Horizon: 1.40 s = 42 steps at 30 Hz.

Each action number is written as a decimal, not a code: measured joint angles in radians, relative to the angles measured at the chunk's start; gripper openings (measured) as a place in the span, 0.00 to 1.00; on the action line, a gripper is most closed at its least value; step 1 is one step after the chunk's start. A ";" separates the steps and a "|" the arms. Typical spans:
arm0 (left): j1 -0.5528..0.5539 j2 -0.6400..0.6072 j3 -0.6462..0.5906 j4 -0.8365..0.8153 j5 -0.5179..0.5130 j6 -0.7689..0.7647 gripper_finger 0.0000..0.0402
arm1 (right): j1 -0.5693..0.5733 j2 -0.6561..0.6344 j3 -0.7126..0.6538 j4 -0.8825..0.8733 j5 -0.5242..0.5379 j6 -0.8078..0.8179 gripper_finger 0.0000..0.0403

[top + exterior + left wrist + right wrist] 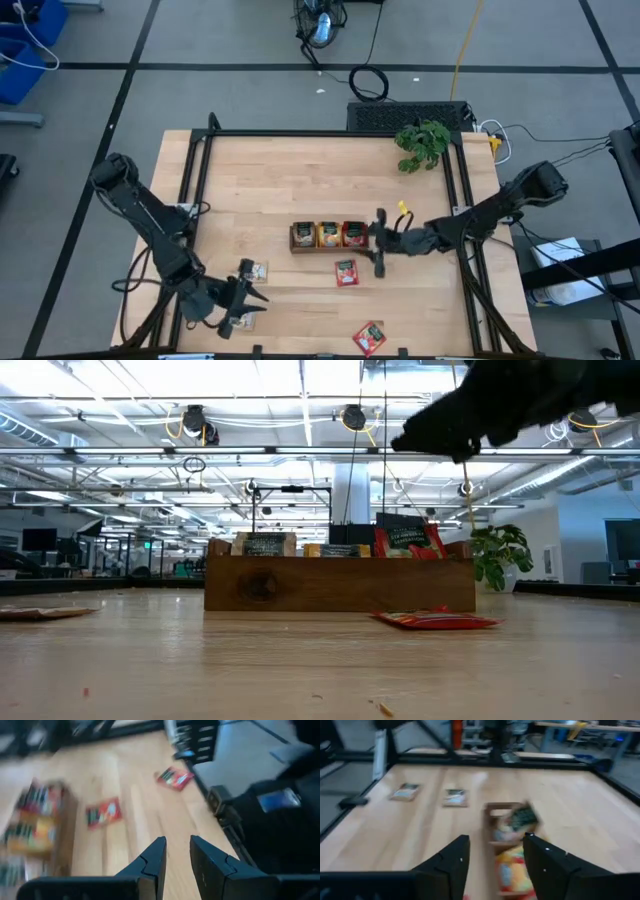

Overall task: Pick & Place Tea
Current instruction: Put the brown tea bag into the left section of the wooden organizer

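Observation:
The brown tray (pixel 325 237) stands mid-table with tea sachets upright in its three compartments. In the right wrist view, a dark green sachet (pixel 522 817) leans tilted in the tray (pixel 492 827). My right gripper (pixel 378 243) hovers open at the tray's right end, holding nothing. One red sachet (pixel 346 272) lies flat just in front of the tray, another (pixel 369 337) near the front edge. At the front left, my left gripper (pixel 245 298) is nearly closed and empty between two pale sachets (pixel 257 270) (pixel 243 322) lying flat.
A leafy green plant (pixel 422 143) stands at the table's far right corner. A black frame rail (pixel 330 133) runs along the far edge and both sides. Bare wood lies between the tray and the far rail.

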 joint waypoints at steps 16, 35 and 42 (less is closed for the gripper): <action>-0.159 0.203 0.112 -0.530 -0.014 -0.810 0.22 | 0.086 0.476 0.439 -0.051 -0.015 -0.219 0.14; 0.060 0.362 0.103 -0.763 0.028 -0.792 0.22 | 0.004 0.671 0.591 -0.104 -0.192 -0.179 0.02; 0.143 0.380 0.103 -0.686 0.167 -0.726 0.22 | 0.011 0.671 0.591 -0.118 -0.193 -0.182 0.00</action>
